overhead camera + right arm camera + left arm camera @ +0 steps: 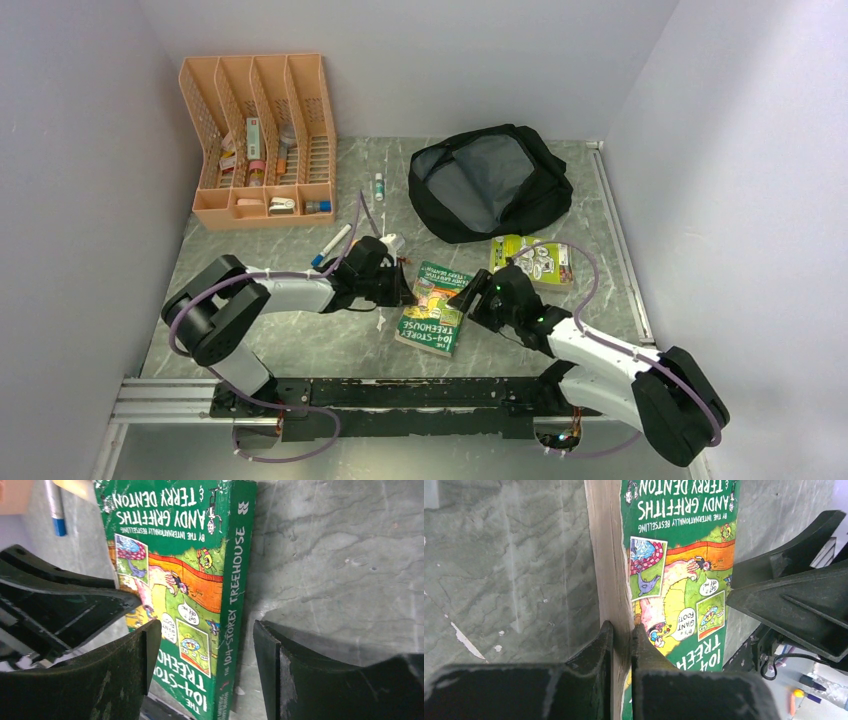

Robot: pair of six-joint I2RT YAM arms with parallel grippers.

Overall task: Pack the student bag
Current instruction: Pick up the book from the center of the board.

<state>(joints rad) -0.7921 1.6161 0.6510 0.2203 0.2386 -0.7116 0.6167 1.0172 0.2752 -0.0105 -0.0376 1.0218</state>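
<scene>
The student bag (pixel 490 185), black with grey lining, lies open at the back of the table. A green paperback book (pixel 433 307) lies between my two grippers. My left gripper (pixel 408 293) is shut on the book's (pixel 679 555) page edge; its fingertips (pixel 621 630) pinch the pages. My right gripper (pixel 468 300) is open at the book's spine side. In the right wrist view the book (pixel 175 580) stands partly between the open jaws (pixel 206 627), touching neither finger.
A second, lighter green book (pixel 533 260) lies right of the bag's front. An orange mesh organiser (pixel 260 140) with small items stands at the back left. A blue-capped marker (pixel 330 246) and a small glue stick (pixel 379 186) lie near it.
</scene>
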